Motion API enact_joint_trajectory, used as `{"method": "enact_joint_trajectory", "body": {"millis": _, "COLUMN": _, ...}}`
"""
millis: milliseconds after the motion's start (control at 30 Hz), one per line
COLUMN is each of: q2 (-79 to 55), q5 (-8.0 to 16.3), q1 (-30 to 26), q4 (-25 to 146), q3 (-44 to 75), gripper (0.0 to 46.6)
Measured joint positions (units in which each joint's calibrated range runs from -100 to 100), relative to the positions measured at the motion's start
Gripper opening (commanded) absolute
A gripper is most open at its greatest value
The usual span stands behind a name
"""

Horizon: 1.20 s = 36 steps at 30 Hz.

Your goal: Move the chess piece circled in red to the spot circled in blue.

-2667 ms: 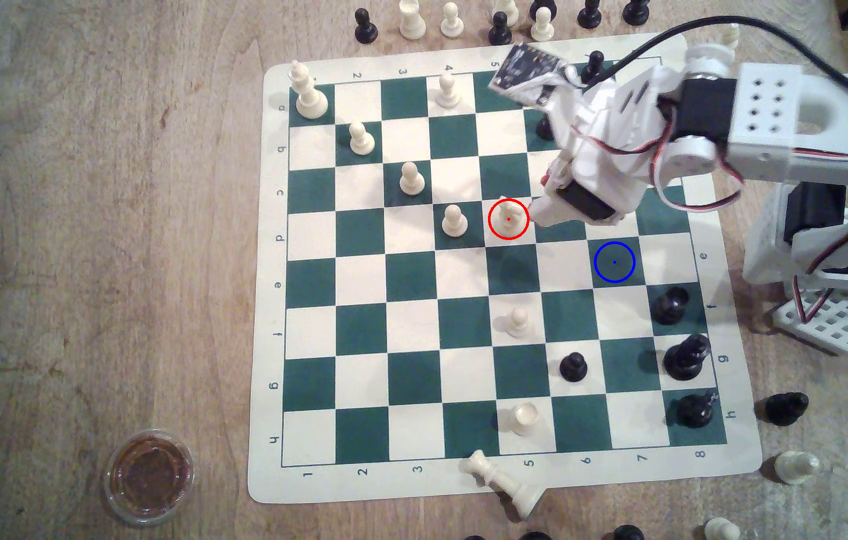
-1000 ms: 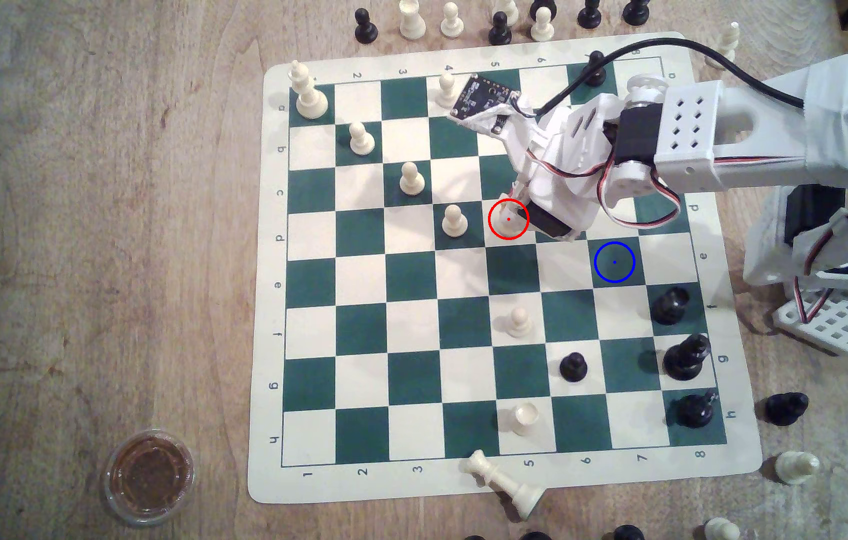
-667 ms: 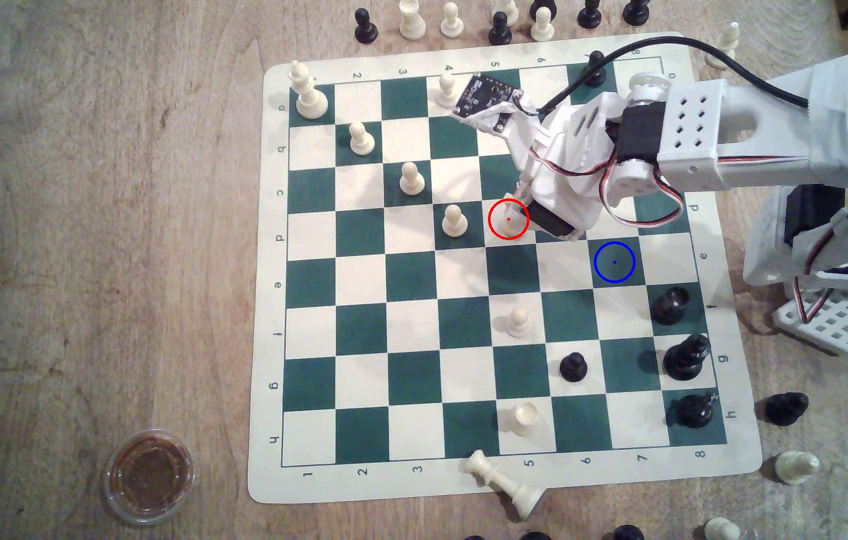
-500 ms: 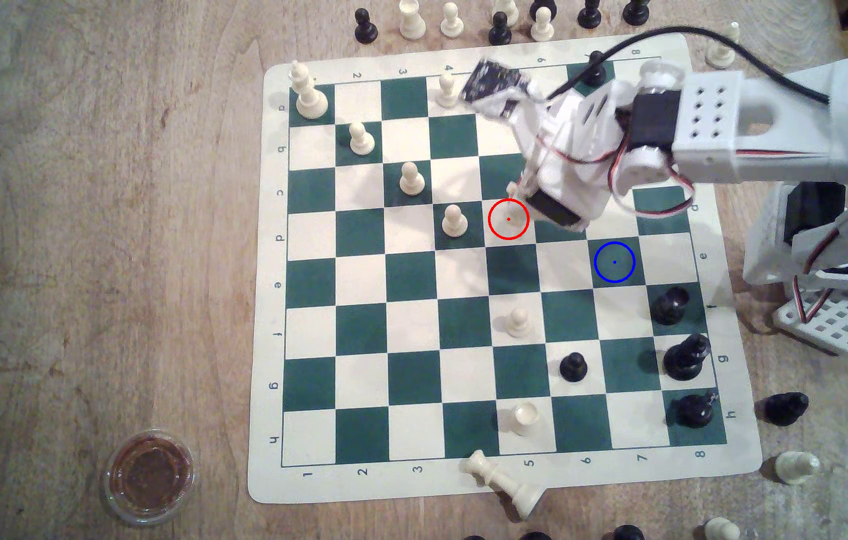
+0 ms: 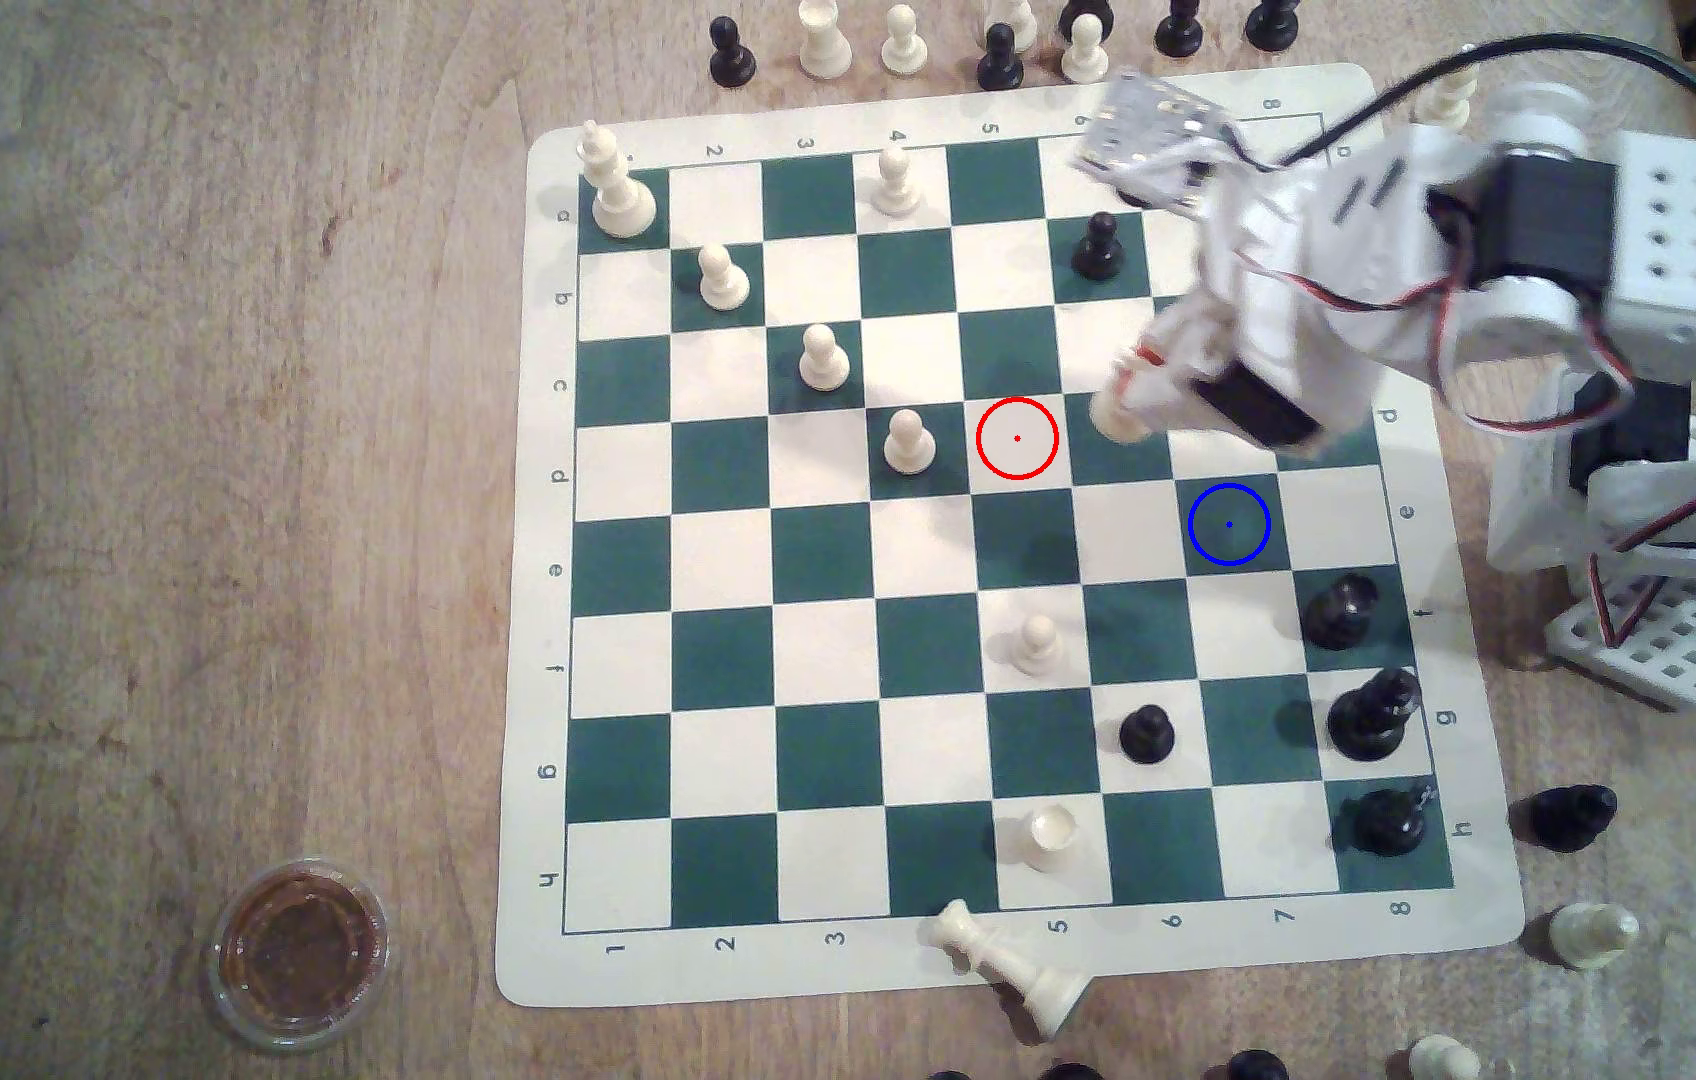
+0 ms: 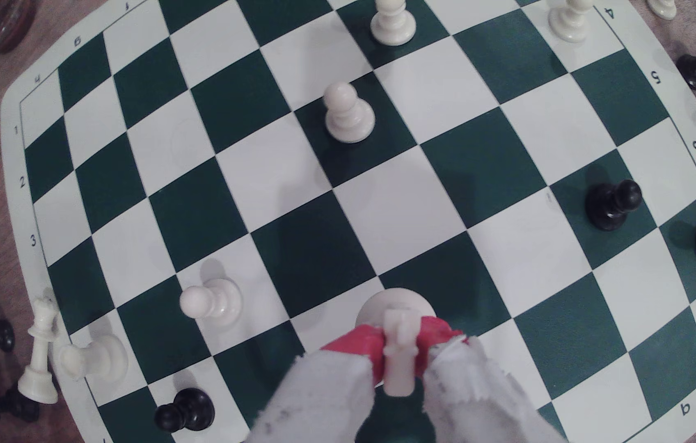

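The chess piece (image 5: 1117, 419), a cream-white knight, hangs above the board just to the exterior view's right of the red-ringed white square (image 5: 1017, 438), which is bare. My gripper (image 5: 1130, 403) is shut on it. In the wrist view the knight (image 6: 398, 358) sits clamped between the red pads (image 6: 359, 345), its round base above a dark square. The spot (image 5: 1228, 524), a dark green square with a blue circle, lies bare to the exterior view's lower right of the gripper.
A white pawn (image 5: 908, 441) stands beside the red-ringed square and a black pawn (image 5: 1096, 246) stands farther up the board. Black pieces (image 5: 1339, 611) line the board's right edge below the spot. A fallen white piece (image 5: 1005, 961) lies at the front edge.
My gripper shut on the knight, lifted it off the red-ringed square and carried it toward the exterior view's right. The arm pulled back, uncovering a black pawn.
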State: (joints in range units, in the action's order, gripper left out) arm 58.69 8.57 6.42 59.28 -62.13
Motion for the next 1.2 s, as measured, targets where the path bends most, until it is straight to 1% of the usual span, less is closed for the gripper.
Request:
{"method": "enact_joint_trajectory", "body": {"millis": 133, "q2": 8.04, "q5": 0.00, "q1": -1.11, "q4": 0.72, "q3": -7.95, "gripper": 1.1}}
{"method": "enact_joint_trajectory", "body": {"millis": 267, "q2": 12.40, "q5": 0.00, "q1": -2.21, "q4": 0.72, "q3": -12.83, "gripper": 1.1}}
{"method": "enact_joint_trajectory", "body": {"millis": 333, "q2": 13.49, "q5": 0.00, "q1": -2.06, "q4": 0.88, "q3": -13.83, "gripper": 1.1}}
{"method": "enact_joint_trajectory", "body": {"millis": 467, "q2": 16.17, "q5": -0.59, "q1": -4.28, "q4": 2.71, "q3": -16.09, "gripper": 1.1}}
{"method": "enact_joint_trajectory", "body": {"millis": 633, "q2": 19.19, "q5": -0.63, "q1": -5.75, "q4": 3.11, "q3": -19.52, "gripper": 1.1}}
{"method": "enact_joint_trajectory", "body": {"millis": 800, "q2": 21.87, "q5": -0.63, "q1": -5.75, "q4": 3.51, "q3": -21.78, "gripper": 1.1}}
{"method": "enact_joint_trajectory", "body": {"millis": 900, "q2": 23.63, "q5": -0.63, "q1": -7.15, "q4": 4.30, "q3": -23.14, "gripper": 1.1}}
{"method": "enact_joint_trajectory", "body": {"millis": 1100, "q2": 25.72, "q5": -0.63, "q1": -7.01, "q4": 6.53, "q3": -23.59, "gripper": 1.1}}
{"method": "enact_joint_trajectory", "body": {"millis": 1200, "q2": 27.06, "q5": -1.12, "q1": -6.93, "q4": 6.61, "q3": -25.85, "gripper": 1.1}}
